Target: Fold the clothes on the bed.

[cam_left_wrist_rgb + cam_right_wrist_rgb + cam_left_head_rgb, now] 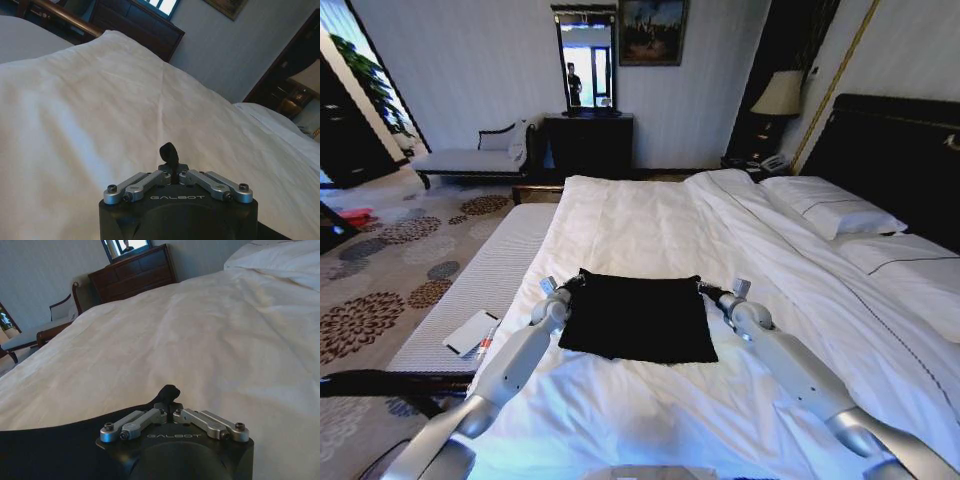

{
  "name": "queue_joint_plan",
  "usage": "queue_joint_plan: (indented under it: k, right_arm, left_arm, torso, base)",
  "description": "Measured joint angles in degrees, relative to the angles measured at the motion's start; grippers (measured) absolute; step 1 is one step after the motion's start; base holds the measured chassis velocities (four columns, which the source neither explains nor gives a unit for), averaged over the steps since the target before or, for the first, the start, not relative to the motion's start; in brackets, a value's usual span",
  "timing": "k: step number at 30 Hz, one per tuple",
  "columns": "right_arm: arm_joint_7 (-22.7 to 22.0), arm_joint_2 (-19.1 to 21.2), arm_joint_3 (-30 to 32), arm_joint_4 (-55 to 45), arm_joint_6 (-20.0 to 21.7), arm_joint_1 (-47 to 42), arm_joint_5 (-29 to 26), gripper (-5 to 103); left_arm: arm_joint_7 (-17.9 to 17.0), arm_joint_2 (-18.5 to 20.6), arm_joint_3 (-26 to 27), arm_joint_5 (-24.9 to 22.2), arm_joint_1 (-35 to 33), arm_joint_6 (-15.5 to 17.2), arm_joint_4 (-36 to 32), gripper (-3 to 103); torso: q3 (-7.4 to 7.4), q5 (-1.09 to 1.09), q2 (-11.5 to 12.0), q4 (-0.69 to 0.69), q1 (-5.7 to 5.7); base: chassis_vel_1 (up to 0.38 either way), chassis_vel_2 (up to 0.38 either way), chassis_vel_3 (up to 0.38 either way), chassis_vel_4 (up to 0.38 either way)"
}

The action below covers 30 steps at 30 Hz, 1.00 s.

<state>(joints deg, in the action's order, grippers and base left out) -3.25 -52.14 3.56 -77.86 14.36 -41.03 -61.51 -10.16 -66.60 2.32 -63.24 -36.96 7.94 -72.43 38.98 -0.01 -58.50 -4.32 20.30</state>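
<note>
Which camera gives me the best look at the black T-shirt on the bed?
The head view: the black T-shirt lies flat on the bed, its whole outline showing between both grippers. The right wrist view shows a dark strip of it beside that gripper; the left wrist view shows a pinched bit of fabric.

T-shirt [638,318] lettering hidden; left pincer [170,154] base cut off.
</note>
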Motion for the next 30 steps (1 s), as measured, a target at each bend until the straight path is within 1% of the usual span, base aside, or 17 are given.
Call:
queue_joint_plan:
  k: [6, 14, 16, 18, 21, 22, 24, 26, 27, 30]
  right_arm:
    - [0.41, 0.29, 1.21, -1.15, -0.34, -2.14, 0.26, 1]
    - [1.14, 1.08, 5.35, -5.03, -2.05, -8.31, 1.34, 1]
    - [1.15, 1.15, 5.61, -5.36, -2.09, -8.69, 1.28, 1]
    - [1.2, 1.73, 7.01, -7.59, -2.31, -10.73, 1.03, 1]
    - [1.24, 2.32, 8.07, -10.26, -2.49, -12.52, 1.0, 1]
    - [1.24, 2.32, 8.07, -10.26, -2.49, -12.52, 1.0, 1]
    - [1.25, 2.86, 8.91, -13.14, -2.84, -13.9, 0.95, 1]
    - [1.25, 3.12, 9.25, -14.72, -3.0, -14.58, 0.99, 1]
    - [1.23, 3.43, 9.54, -16.36, -3.12, -15.33, 1.41, 1]
    - [1.39, 3.83, 10.05, -17.87, -3.5, -16.4, 2.66, 1]
  left_arm:
    - [-0.2, -0.65, 1.47, -1.03, -0.99, -0.3, -0.97, 2]
    - [-0.24, 0.3, 4.51, -2.56, -5.43, -1.71, -7.44, 2]
    - [-0.23, 0.39, 4.72, -2.67, -5.77, -1.79, -7.83, 2]
    - [0.05, 1.11, 5.97, -2.91, -8.21, -2.22, -10.48, 2]
    - [0.33, 2.14, 6.92, -2.91, -11.05, -2.49, -13.16, 2]
    - [0.33, 2.14, 6.92, -2.91, -11.05, -2.49, -13.16, 2]
    - [0.43, 2.94, 8.33, -2.9, -13.83, -2.65, -15.79, 2]
    - [0.44, 3.27, 9.19, -2.93, -15.13, -2.69, -17.03, 2]
    - [0.63, 3.73, 10.27, -2.95, -16.79, -2.77, -18.53, 2]
    - [0.88, 4.24, 11.3, -2.83, -18.45, -2.9, -20.04, 2]
  torso:
    - [0.0, 0.0, 0.0, -0.01, 0.0]
    - [0.0, 0.0, 0.0, -0.01, 0.0]
    - [0.0, 0.0, 0.0, -0.01, 0.0]
    - [0.0, 0.01, 0.0, -0.02, 0.0]
    - [0.0, 0.01, 0.0, -0.01, -0.01]
    - [0.0, 0.01, 0.0, -0.01, -0.01]
    - [0.0, -0.01, 0.0, 0.0, -0.02]
    - [-0.01, 0.0, -0.01, -0.01, -0.02]
    - [-0.01, 0.0, -0.01, -0.01, -0.02]
    - [-0.01, 0.0, -0.01, 0.0, -0.01]
  base:
    - [0.0, 0.0, 0.0, 0.0]
    - [0.0, 0.0, 0.0, 0.0]
    - [0.0, 0.0, 0.0, 0.0]
    - [0.0, 0.0, 0.0, 0.0]
    - [0.0, 0.0, 0.0, 0.0]
    - [0.0, 0.0, 0.0, 0.0]
    - [0.0, 0.0, 0.0, 0.0]
    - [0.0, 0.0, 0.0, 0.0]
    - [0.0, 0.0, 0.0, 0.0]
    - [0.0, 0.0, 0.0, 0.0]
